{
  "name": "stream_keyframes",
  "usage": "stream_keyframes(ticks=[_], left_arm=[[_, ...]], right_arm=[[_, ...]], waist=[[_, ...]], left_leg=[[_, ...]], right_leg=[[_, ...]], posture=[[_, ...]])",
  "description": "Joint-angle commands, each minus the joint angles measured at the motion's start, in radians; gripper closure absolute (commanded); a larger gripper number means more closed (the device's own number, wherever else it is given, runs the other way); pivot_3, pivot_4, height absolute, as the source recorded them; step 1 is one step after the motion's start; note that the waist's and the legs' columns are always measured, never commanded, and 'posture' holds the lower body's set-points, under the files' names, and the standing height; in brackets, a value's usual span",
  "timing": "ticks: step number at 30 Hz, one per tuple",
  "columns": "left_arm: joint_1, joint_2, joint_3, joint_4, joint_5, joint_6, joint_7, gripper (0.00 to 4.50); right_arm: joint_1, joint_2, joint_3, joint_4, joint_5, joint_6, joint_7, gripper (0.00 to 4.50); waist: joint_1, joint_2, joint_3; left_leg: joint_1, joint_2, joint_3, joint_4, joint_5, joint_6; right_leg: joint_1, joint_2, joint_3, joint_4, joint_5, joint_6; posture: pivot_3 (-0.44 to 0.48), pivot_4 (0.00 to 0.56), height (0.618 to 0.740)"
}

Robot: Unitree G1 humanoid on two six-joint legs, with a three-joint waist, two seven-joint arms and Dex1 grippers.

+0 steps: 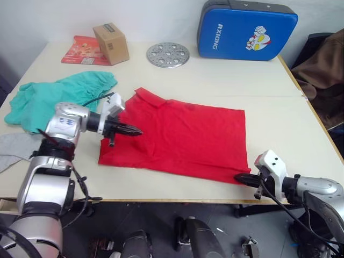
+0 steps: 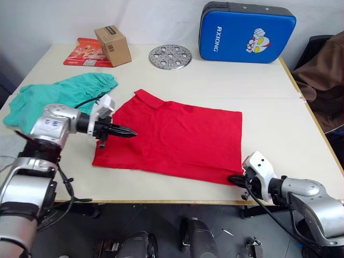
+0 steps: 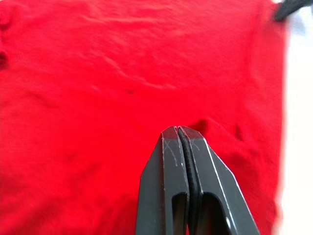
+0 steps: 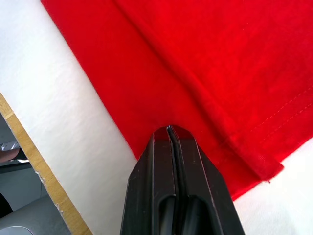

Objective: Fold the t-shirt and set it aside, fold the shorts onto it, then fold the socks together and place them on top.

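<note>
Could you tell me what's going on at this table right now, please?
The robot is working on the t-shirt, which lies partly folded on the table. Its left end effector is shut over the shirt's left side, and the right end effector is shut at the near right corner. The shorts lie in a heap to the left, not yet folded.

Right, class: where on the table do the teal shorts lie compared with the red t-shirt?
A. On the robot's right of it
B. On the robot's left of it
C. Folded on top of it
B: the shorts lie bunched by the table's left edge, beside the t-shirt, not on it.
</note>
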Motion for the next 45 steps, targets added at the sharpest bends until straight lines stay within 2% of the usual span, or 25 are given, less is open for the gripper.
stream_keyframes(ticks=[1,6,11,14,18,20,24,28,30,33,37,40,42,45], left_arm=[[0.072,0.063,0.016,-0.180,-0.066,0.096,-0.095,4.47],[0.129,0.017,-0.038,-0.241,-0.033,0.055,-0.007,4.47],[0.050,-0.103,-0.078,-0.032,0.106,-0.125,0.186,4.47],[-0.034,-0.142,-0.052,0.138,0.152,-0.216,0.311,4.47],[-0.065,-0.089,0.009,0.141,0.088,-0.182,0.194,4.47],[-0.036,-0.038,0.033,0.072,0.046,-0.119,0.104,4.47],[0.089,0.117,0.043,-0.081,0.058,-0.122,0.030,4.47],[0.201,0.233,0.118,-0.275,-0.043,0.050,-0.029,4.47],[0.267,0.262,0.128,-0.370,-0.065,0.082,-0.029,4.47],[0.361,0.256,0.120,-0.475,-0.038,0.072,0.059,4.47],[0.406,0.227,0.086,-0.453,0.069,-0.081,0.180,4.47],[0.415,0.223,0.087,-0.440,0.075,-0.127,0.194,3.89],[0.423,0.227,0.090,-0.438,0.077,-0.157,0.198,3.21],[0.434,0.234,0.092,-0.433,0.084,-0.191,0.202,2.43]], right_arm=[[0.022,-0.005,-0.049,-0.030,0.025,0.022,0.005,4.50],[0.008,0.007,-0.023,-0.010,0.010,0.024,-0.007,4.50],[-0.009,0.010,-0.001,0.005,-0.002,0.029,-0.011,4.50],[-0.019,0.011,0.004,0.007,-0.009,0.031,-0.016,4.50],[-0.011,0.003,-0.008,0.003,-0.009,0.031,-0.016,4.50],[0.006,-0.003,-0.020,0.002,-0.011,0.027,-0.014,4.50],[0.070,-0.021,-0.076,0.001,-0.022,0.016,-0.015,4.50],[0.130,-0.032,-0.199,-0.062,0.023,0.031,-0.005,4.50],[0.137,-0.031,-0.236,-0.098,0.053,0.050,0.001,4.50],[0.138,-0.029,-0.249,-0.162,0.070,0.047,0.010,4.50],[0.168,-0.050,-0.178,-0.208,-0.021,-0.063,0.041,4.50],[0.210,-0.091,-0.132,-0.215,-0.111,-0.169,0.082,3.91],[0.215,-0.087,-0.125,-0.213,-0.133,-0.206,0.082,3.15],[0.214,-0.078,-0.122,-0.202,-0.173,-0.250,0.073,2.30]], waist=[[0.001,0.000,0.000],[0.010,0.000,0.000],[0.023,0.000,0.000],[0.022,-0.001,0.000],[0.013,-0.001,0.000],[0.006,0.000,0.000],[-0.001,0.000,0.000],[0.003,0.000,-0.001],[0.007,0.000,-0.001],[0.014,0.002,-0.002],[0.023,0.002,-0.001],[0.025,0.002,-0.001],[0.026,0.002,-0.001],[0.025,0.002,-0.001]], left_leg=[[0.001,0.000,0.000,0.000,0.000,0.000],[0.001,-0.001,0.000,0.002,0.000,0.001],[0.000,-0.001,0.000,0.002,0.000,0.001],[-0.001,-0.001,0.000,0.002,0.000,0.001],[-0.001,-0.001,0.000,0.000,0.000,0.001],[0.000,0.000,0.000,-0.001,0.000,0.001],[0.001,0.000,-0.001,-0.001,0.000,0.000],[0.001,0.000,-0.001,0.000,0.000,0.000],[-0.001,0.000,-0.002,0.001,-0.001,0.001],[0.000,-0.001,-0.002,0.001,-0.001,0.001],[-0.002,-0.001,-0.002,-0.001,-0.001,0.002],[-0.002,-0.001,-0.003,-0.001,-0.002,0.003],[-0.002,-0.001,-0.003,-0.001,-0.003,0.004],[-0.002,-0.001,-0.002,-0.001,-0.004,0.004]], right_leg=[[0.000,0.000,0.000,0.000,0.000,0.000],[0.001,-0.001,0.000,0.000,0.000,0.000],[0.001,-0.001,0.000,0.000,0.000,0.000],[0.001,-0.001,0.000,0.000,0.000,0.000],[0.001,-0.001,0.000,0.000,0.000,0.001],[0.000,-0.001,-0.001,0.000,0.000,0.000],[0.000,-0.001,-0.001,0.000,0.000,-0.001],[0.000,-0.001,-0.002,0.000,-0.001,-0.001],[0.000,-0.001,-0.002,-0.001,-0.001,0.000],[0.001,-0.002,-0.002,-0.001,-0.001,0.000],[0.001,-0.001,-0.002,-0.001,-0.003,0.004],[0.001,-0.001,-0.002,-0.002,-0.003,0.005],[0.001,-0.001,-0.002,-0.003,-0.003,0.005],[0.001,-0.001,-0.002,-0.003,-0.003,0.005]], posture=[[0.000,0.150,0.740],[0.000,0.150,0.740],[0.000,0.150,0.740],[0.000,0.150,0.740],[0.000,0.150,0.740],[0.000,0.150,0.740],[0.000,0.150,0.740],[0.000,0.150,0.740],[0.000,0.150,0.740],[0.000,0.150,0.740],[0.000,0.150,0.740],[0.000,0.150,0.740],[0.000,0.150,0.740],[0.000,0.150,0.740]])
